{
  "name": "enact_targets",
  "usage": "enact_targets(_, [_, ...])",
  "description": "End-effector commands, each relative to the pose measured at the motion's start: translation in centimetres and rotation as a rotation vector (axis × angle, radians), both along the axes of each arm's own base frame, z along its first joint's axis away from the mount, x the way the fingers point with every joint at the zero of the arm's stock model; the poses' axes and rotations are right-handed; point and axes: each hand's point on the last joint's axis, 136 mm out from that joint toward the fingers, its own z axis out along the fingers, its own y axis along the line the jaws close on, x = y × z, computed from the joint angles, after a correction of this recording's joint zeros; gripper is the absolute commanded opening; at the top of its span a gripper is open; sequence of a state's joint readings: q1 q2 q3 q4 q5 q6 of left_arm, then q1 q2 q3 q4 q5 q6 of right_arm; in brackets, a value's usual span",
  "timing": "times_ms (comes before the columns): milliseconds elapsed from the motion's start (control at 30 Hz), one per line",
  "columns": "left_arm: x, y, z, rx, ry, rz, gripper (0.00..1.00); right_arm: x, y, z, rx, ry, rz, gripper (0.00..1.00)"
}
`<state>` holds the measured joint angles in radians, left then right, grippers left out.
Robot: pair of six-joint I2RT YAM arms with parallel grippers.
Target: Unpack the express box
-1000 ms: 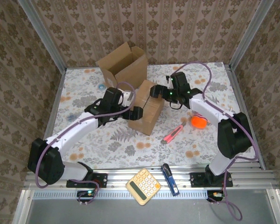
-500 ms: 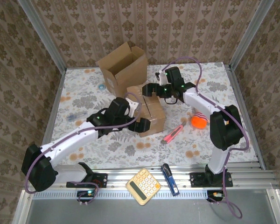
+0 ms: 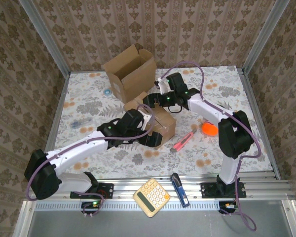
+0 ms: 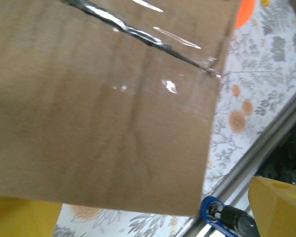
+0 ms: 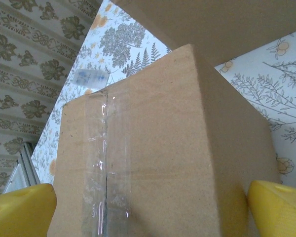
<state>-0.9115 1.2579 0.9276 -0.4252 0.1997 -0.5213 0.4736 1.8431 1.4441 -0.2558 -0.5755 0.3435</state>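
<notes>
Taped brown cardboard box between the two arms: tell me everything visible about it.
The taped brown cardboard box is closed, plain matte card, with clear glossy tape slit along its centre seam. It lies skewed at the middle of the floral table, just in front of the open cardboard carton. The right tool straddles its far end, yellow fingers seemingly against both sides. The left tool straddles its near end, though contact there is unclear.

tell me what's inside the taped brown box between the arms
The taped brown cardboard box is closed, clear tape over its seam; any contents are covered.
</notes>
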Motion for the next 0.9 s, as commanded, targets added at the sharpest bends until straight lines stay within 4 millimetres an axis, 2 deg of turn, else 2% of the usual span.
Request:
enact_targets(0, [1.2,2.1,1.5,0.071,-0.081,0.06,0.99,-1.9,-0.4,-0.2,-0.036,0.058,-0.027,1.0])
enact_targets(200, [2.2,5.5,1.5,0.123,-0.094,0.141,1.0,-2.3,-2.0,-0.4,-0.074,0.077,-0.149,1.0])
enact_targets(367, [3.4,7.4,1.9,0.072,-0.094,0.199,1.0,-2.6,-1.9,-0.3,-0.04,0.084,-0.202,1.0])
enact_targets(467, [4.1,7.7,1.9,0.032,-0.082,0.215,1.0,-2.4,-1.6,-0.4,-0.03,0.079,-0.214,1.0])
enact_targets(667, [4.1,6.9,2.5,-0.025,-0.077,0.2,0.99,-1.5,-1.3,-0.2,-0.044,0.068,-0.223,1.0])
enact_targets(767, [4.0,6.8,3.2,-0.04,-0.089,0.195,1.0,-1.0,-2.1,0.4,-0.083,0.04,-0.26,1.0])
enact_targets(867, [4.0,7.0,4.4,-0.052,-0.116,0.194,1.0,-0.5,-3.5,2.1,-0.109,-0.012,-0.326,1.0])
